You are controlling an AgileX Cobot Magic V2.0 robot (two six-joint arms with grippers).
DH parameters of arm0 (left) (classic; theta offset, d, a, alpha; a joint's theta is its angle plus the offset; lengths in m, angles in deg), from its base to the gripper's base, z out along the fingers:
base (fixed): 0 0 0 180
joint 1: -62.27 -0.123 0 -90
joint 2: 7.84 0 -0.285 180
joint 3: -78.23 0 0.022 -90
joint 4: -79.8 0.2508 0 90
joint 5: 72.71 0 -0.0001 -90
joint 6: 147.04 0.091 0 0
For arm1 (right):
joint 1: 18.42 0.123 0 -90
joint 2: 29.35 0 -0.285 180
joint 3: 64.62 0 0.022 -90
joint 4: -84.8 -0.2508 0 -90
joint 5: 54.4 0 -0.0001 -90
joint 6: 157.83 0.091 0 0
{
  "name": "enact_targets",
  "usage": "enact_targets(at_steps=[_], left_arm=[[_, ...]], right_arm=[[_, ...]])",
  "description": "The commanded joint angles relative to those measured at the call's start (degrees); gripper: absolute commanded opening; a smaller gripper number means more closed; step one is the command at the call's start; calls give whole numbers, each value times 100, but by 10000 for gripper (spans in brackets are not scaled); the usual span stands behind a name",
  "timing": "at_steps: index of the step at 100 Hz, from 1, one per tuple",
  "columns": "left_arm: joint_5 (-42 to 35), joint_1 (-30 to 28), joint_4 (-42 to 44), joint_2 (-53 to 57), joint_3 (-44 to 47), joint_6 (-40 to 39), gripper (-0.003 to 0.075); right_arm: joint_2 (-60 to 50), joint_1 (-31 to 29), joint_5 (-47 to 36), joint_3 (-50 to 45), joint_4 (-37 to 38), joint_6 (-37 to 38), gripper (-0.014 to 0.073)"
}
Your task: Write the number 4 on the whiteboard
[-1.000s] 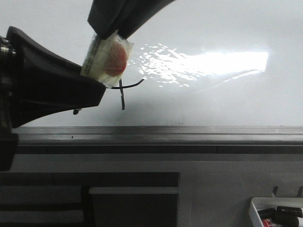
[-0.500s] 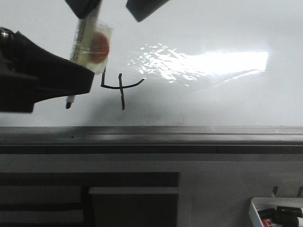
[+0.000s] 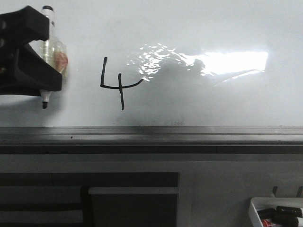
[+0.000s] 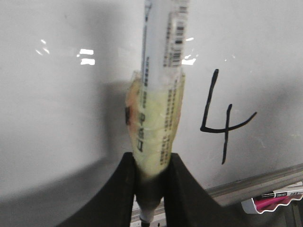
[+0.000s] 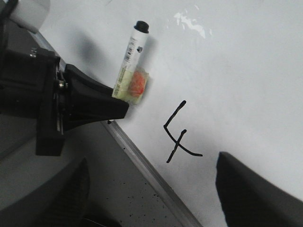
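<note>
Just one number 4 (image 3: 117, 85), one whiteboard (image 3: 213, 28), one marker (image 3: 51, 54) in hand.

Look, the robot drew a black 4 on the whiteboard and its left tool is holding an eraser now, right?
Not quite. The black 4 is on the whiteboard, but the left tool holds a marker, not an eraser. The left wrist view shows its long barrel clamped between the fingers.
</note>
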Motion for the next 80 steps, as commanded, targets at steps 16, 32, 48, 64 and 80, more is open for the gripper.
enact_targets(at_steps=[16,32,48,64,80], left_arm=[[179,-21,21,-528,-611,-35,-20],[141,-60,40,-543,-663,-35,-20],[250,-281,44,-543,-663,-25,113],[290,-367,44,-466,-663,-25,379],[487,-367,84,-231,-663,7,430]], right_arm=[[-178,-42,-276,185,6,-9,491],[-178,-42,-171,185,6,-9,491],[-178,-42,-162,185,6,-9,491],[-178,-42,-159,185,6,-9,491],[-178,-42,-159,185,6,-9,491]])
